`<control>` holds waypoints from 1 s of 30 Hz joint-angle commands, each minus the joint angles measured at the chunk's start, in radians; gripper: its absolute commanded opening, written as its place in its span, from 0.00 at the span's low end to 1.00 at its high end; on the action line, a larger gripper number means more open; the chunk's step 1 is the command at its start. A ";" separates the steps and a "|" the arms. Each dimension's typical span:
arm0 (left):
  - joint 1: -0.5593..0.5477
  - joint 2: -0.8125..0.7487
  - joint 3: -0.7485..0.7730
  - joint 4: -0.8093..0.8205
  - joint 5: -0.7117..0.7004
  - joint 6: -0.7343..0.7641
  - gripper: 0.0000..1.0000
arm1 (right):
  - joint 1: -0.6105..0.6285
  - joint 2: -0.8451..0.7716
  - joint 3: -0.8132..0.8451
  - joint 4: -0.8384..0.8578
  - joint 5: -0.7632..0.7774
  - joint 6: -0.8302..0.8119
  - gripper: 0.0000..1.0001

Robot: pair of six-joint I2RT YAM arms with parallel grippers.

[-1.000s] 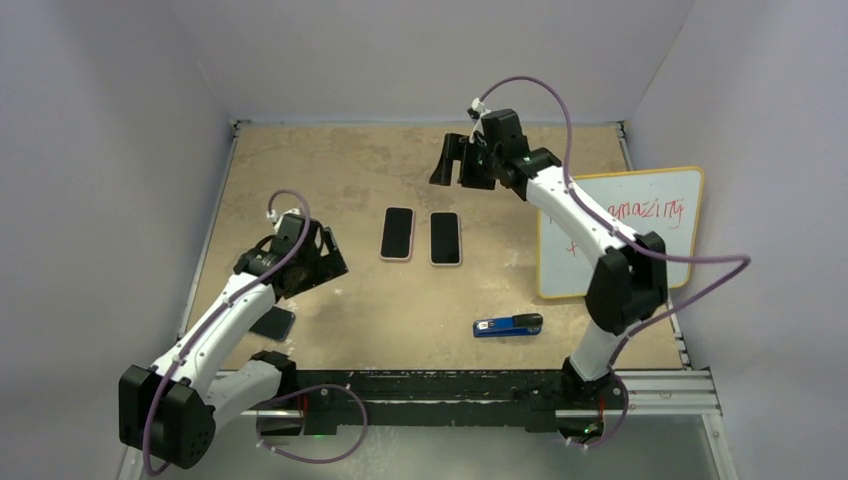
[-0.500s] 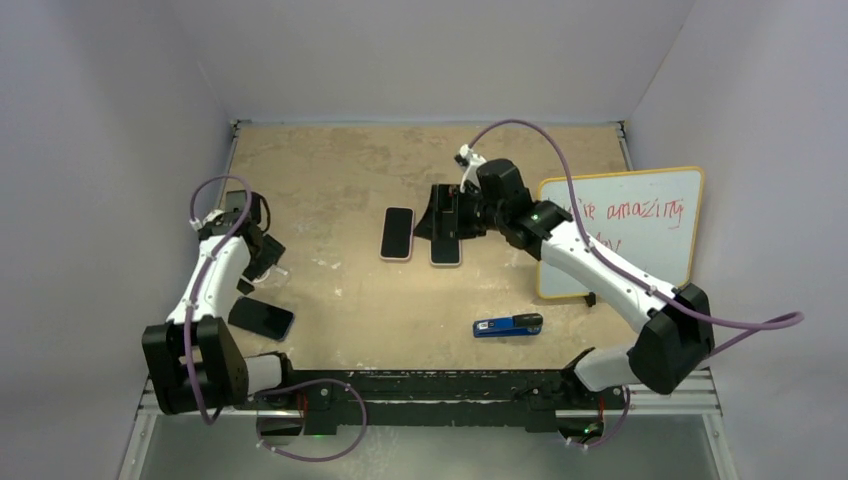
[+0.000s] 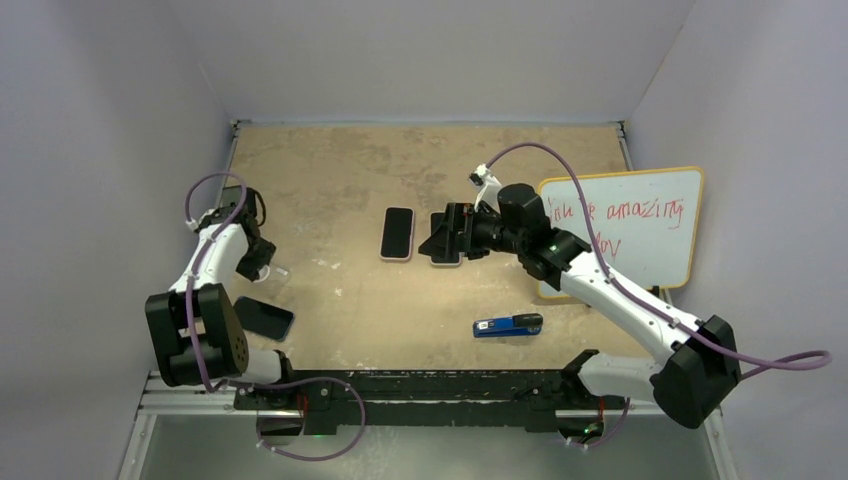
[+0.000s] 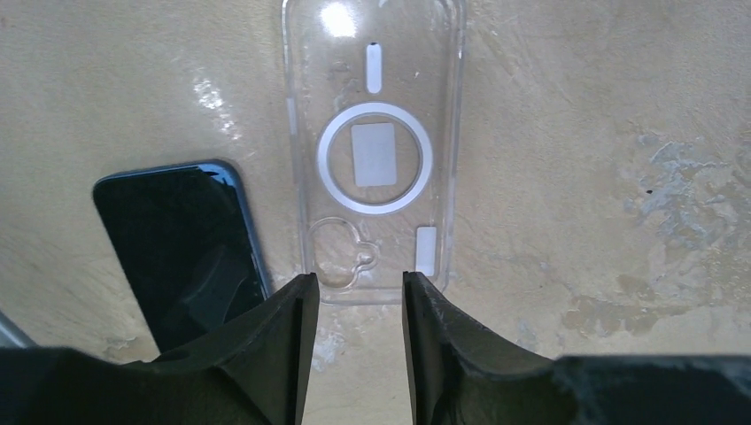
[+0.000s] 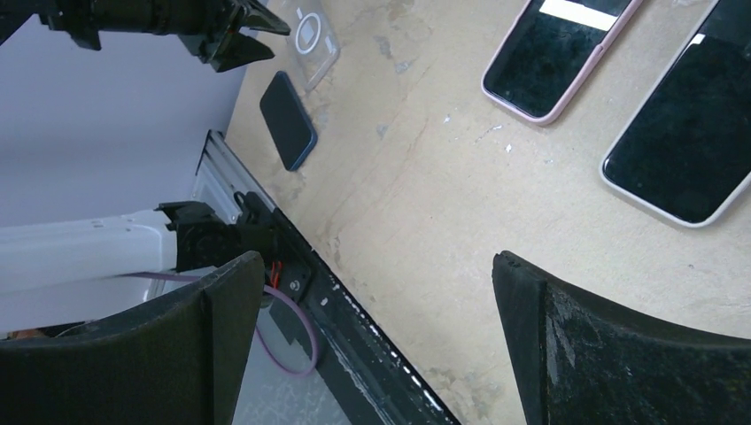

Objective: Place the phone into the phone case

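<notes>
Left gripper (image 4: 354, 288) low over the clear phone case (image 4: 374, 150); right gripper (image 5: 376, 266) above the centre phones.
Near edge: dark blue phone (image 3: 263, 318) flat at left, small blue tool (image 3: 507, 325) at centre-right. Just beyond the phone, the case lies flat, inside up; left jaws narrow, nothing between them, tips over its near short end. Mid-table: pink-rimmed phone (image 3: 397, 233) and white-rimmed phone (image 5: 682, 150) side by side, right jaws wide, empty. Whiteboard (image 3: 620, 230) at right.
</notes>
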 commanded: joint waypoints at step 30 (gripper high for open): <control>-0.019 0.245 0.006 0.216 0.134 0.025 0.43 | 0.004 -0.033 -0.013 0.050 -0.039 -0.017 0.99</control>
